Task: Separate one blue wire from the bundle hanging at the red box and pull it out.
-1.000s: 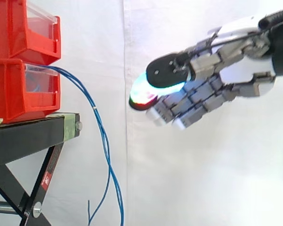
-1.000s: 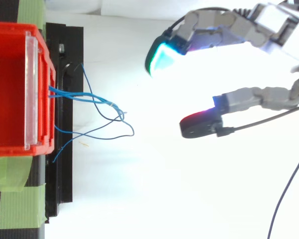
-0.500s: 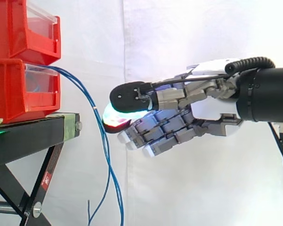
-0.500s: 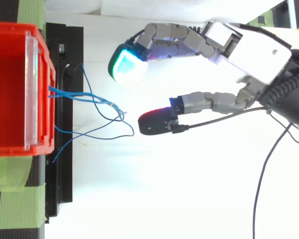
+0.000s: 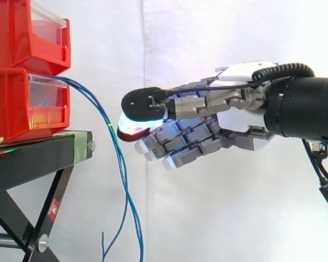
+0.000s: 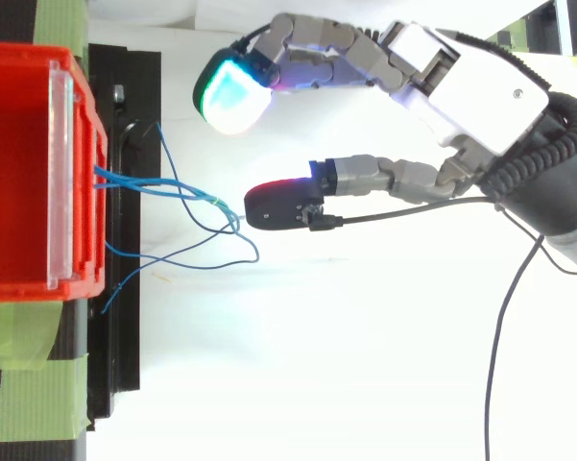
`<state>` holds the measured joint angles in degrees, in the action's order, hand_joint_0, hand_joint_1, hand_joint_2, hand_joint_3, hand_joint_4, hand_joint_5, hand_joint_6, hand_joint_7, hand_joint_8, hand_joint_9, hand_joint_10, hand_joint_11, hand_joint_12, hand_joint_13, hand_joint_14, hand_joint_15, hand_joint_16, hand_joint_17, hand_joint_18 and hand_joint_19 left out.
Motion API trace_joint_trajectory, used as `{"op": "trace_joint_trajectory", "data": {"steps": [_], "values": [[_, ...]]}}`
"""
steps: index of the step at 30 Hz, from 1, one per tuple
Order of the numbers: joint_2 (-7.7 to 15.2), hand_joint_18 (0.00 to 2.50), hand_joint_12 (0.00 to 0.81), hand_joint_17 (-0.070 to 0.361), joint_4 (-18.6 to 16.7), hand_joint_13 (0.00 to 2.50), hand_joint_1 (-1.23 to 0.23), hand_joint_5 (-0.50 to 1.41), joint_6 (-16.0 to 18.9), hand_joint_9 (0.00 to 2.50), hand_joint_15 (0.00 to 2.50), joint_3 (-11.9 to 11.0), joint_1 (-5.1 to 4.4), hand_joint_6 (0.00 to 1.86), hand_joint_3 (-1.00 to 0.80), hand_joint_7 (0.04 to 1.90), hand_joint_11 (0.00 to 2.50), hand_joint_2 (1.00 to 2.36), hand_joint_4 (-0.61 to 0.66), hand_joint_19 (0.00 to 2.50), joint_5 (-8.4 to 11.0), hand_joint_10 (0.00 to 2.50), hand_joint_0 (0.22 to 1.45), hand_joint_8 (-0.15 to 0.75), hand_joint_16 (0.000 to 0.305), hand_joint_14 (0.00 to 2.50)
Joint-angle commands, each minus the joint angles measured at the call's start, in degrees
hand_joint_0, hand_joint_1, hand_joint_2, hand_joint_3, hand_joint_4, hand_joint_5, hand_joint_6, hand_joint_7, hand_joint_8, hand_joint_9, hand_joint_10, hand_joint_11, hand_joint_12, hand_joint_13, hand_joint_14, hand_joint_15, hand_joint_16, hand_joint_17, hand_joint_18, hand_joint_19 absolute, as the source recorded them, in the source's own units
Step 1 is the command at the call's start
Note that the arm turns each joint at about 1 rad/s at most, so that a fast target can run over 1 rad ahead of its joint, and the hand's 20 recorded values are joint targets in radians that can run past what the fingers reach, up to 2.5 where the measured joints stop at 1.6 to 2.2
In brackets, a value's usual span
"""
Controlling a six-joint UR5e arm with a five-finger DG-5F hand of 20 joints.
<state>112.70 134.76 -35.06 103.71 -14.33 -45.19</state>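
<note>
Hand (image 6: 480, 96) open, thumb and fingers spread, holding nothing; blue wires (image 5: 120, 164) hang near-vertical from the red box (image 5: 22, 103), just box-side of the thumb tip, nearest strand almost touching.

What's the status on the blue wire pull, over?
Hand open, thumb tip beside the wires. Blue wires hang free from red box. Nothing in the way.

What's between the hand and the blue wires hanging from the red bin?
Nothing visible: in the side view a bare gap separates the open hand from the blue wires hanging at the red bin.
</note>
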Motion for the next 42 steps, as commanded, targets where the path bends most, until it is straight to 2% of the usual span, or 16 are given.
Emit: {"op": "trace_joint_trajectory", "data": {"steps": [1,4,12,16,18,25,26,31,35,42], "values": [[0.1,0.60,0.427,0.126,-2.0,0.61,-0.76,-0.15,-2.9,0.62,0.36,0.0,-0.09,0.50,-0.50,1.11,0.31,1.00,0.30,0.32,0.46,0.01,0.54,0.344,0.056,0.01],[1.6,0.60,0.432,0.128,-4.2,0.61,-0.75,-0.15,-4.4,0.62,0.37,0.0,-0.26,0.50,-0.50,1.10,0.31,1.00,0.30,0.33,0.37,0.01,0.53,0.347,0.057,0.01],[1.6,0.60,0.462,0.143,-6.4,0.60,-0.68,-0.14,-4.6,0.62,0.37,0.0,-1.41,0.50,-0.50,1.09,0.31,1.00,0.33,0.32,0.46,0.01,0.46,0.372,0.064,0.01],[1.6,0.60,0.470,0.148,-6.0,0.60,-0.64,-0.14,-4.6,0.62,0.37,0.0,-2.29,0.50,-0.50,1.07,0.30,1.00,0.35,0.33,1.16,0.01,0.44,0.382,0.066,0.01],[1.6,0.60,0.469,0.148,-6.0,0.60,-0.64,-0.14,-4.4,0.63,0.38,0.0,-2.81,0.50,-0.50,1.08,0.31,1.00,0.35,0.33,2.13,0.01,0.44,0.383,0.066,0.01],[1.7,0.59,0.443,0.133,-6.2,0.59,-0.73,-0.13,-4.6,0.63,0.37,0.0,-3.52,0.50,-0.50,1.10,0.31,1.00,0.33,0.33,3.18,0.01,0.51,0.358,0.059,0.01],[3.3,0.59,0.440,0.132,-6.4,0.59,-0.74,-0.13,-4.1,0.63,0.37,0.0,-3.87,0.50,-0.50,1.10,0.31,1.00,0.32,0.33,3.80,0.01,0.51,0.358,0.058,0.01],[5.2,0.60,0.437,0.129,-9.2,0.60,-0.75,-0.13,-1.8,0.63,0.37,-0.3,-4.13,0.50,-0.50,1.11,0.31,1.00,0.32,0.33,3.88,0.01,0.52,0.353,0.058,0.01],[5.2,0.60,0.435,0.129,-9.9,0.60,-0.75,-0.12,-0.4,0.64,0.37,-0.3,-4.22,0.50,-0.50,1.11,0.31,1.00,0.32,0.33,3.97,0.01,0.53,0.353,0.057,0.01],[5.2,0.61,0.431,0.127,-10.0,0.62,-0.75,-0.12,0.1,0.64,0.37,-0.4,-4.22,0.50,-0.50,1.13,0.30,1.00,0.31,0.33,3.97,0.01,0.54,0.351,0.056,0.01]]}}
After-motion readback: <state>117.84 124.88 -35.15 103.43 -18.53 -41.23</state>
